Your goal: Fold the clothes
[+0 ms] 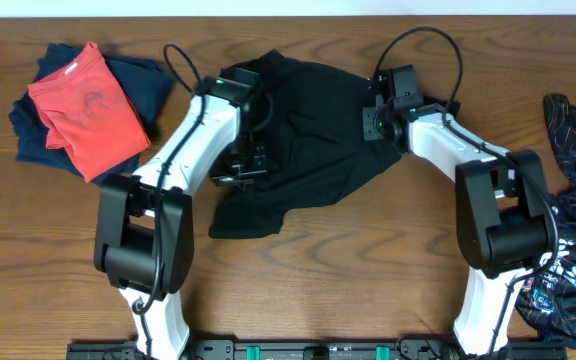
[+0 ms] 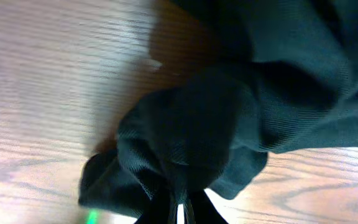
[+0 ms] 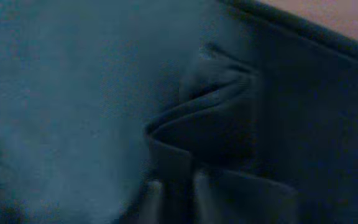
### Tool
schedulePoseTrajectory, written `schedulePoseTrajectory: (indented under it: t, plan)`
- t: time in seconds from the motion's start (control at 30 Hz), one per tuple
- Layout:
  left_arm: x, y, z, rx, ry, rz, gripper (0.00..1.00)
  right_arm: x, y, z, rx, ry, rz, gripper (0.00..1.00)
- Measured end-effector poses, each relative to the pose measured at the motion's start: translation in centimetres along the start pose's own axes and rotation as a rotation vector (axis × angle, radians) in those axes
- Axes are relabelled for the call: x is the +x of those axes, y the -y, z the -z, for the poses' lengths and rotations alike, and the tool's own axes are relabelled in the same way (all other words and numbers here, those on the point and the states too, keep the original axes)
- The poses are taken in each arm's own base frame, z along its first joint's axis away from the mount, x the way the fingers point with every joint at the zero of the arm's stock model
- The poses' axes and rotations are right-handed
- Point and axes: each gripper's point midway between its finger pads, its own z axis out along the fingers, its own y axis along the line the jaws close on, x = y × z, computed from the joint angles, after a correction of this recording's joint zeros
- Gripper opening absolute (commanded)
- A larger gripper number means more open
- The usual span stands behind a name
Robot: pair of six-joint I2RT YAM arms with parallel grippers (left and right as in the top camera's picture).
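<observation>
A large plain black garment [image 1: 313, 140] lies crumpled in the middle of the wooden table. My left gripper [image 1: 253, 150] is at its left edge, shut on a bunched fold of the black fabric [image 2: 191, 143]; the fingers [image 2: 182, 211] meet under the bunch. My right gripper [image 1: 380, 120] is at the garment's upper right, closing on a fold of the same black cloth [image 3: 210, 124], with its fingers [image 3: 179, 193] around it. No logo shows.
A red shirt [image 1: 86, 105] lies folded on a dark navy garment [image 1: 138, 80] at the back left. Dark garments with thin-line print [image 1: 573, 200] are heaped at the right edge. Bare wood [image 1: 348, 280] lies in front.
</observation>
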Motion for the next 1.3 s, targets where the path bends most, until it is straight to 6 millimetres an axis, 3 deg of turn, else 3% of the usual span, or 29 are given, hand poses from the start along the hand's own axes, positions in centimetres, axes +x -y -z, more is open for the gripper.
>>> schedulePoseTrajectory:
  t: [0.2, 0.3, 0.43, 0.5, 0.57, 0.63, 0.67, 0.7, 0.8, 0.97, 1.2, 1.3]
  plan:
    - [0.0, 0.2, 0.0, 0.001, 0.004, -0.006, 0.06, 1.5, 2.1, 1.8, 0.111, -0.076, -0.035, 0.02]
    - [0.0, 0.2, 0.0, 0.000, 0.004, -0.005, 0.06, 1.5, 4.6, 4.8, 0.191, -0.094, -0.062, 0.02]
    - [0.0, 0.2, 0.0, 0.000, 0.003, -0.006, 0.06, 1.5, 8.8, 11.9, 0.290, -0.111, -0.136, 0.08]
    - [0.0, 0.2, 0.0, 0.001, 0.004, -0.005, 0.06, 3.5, 10.9, 15.3, 0.339, -0.187, -0.172, 0.10]
    - [0.0, 0.2, 0.0, 0.001, 0.004, -0.005, 0.06, 6.7, 12.6, 17.9, 0.384, -0.318, -0.204, 0.16]
    - [0.0, 0.2, 0.0, 0.000, 0.003, -0.006, 0.06, 9.9, 13.9, 19.4, 0.420, -0.453, -0.237, 0.41]
    - [0.0, 0.2, 0.0, 0.001, 0.004, -0.006, 0.06, 11.5, 14.4, 19.9, 0.433, -0.518, -0.246, 0.50]
    - [0.0, 0.2, 0.0, 0.000, 0.004, -0.005, 0.06, 12.9, 14.7, 20.4, 0.443, -0.580, -0.254, 0.52]
    - [0.0, 0.2, 0.0, 0.001, 0.004, -0.005, 0.06, 14.9, 15.2, 21.1, 0.455, -0.666, -0.267, 0.52]
    - [0.0, 0.2, 0.0, -0.001, 0.002, -0.005, 0.06, 13.5, 14.8, 19.6, 0.398, -0.589, -0.303, 0.48]
    - [0.1, 0.1, 0.0, -0.001, 0.001, -0.005, 0.06, 7.5, 9.2, 15.3, 0.058, -0.348, -0.345, 0.50]
    - [0.1, 0.1, 0.0, -0.001, 0.000, -0.005, 0.06, 7.1, 6.6, 14.8, -0.011, -0.345, -0.349, 0.55]
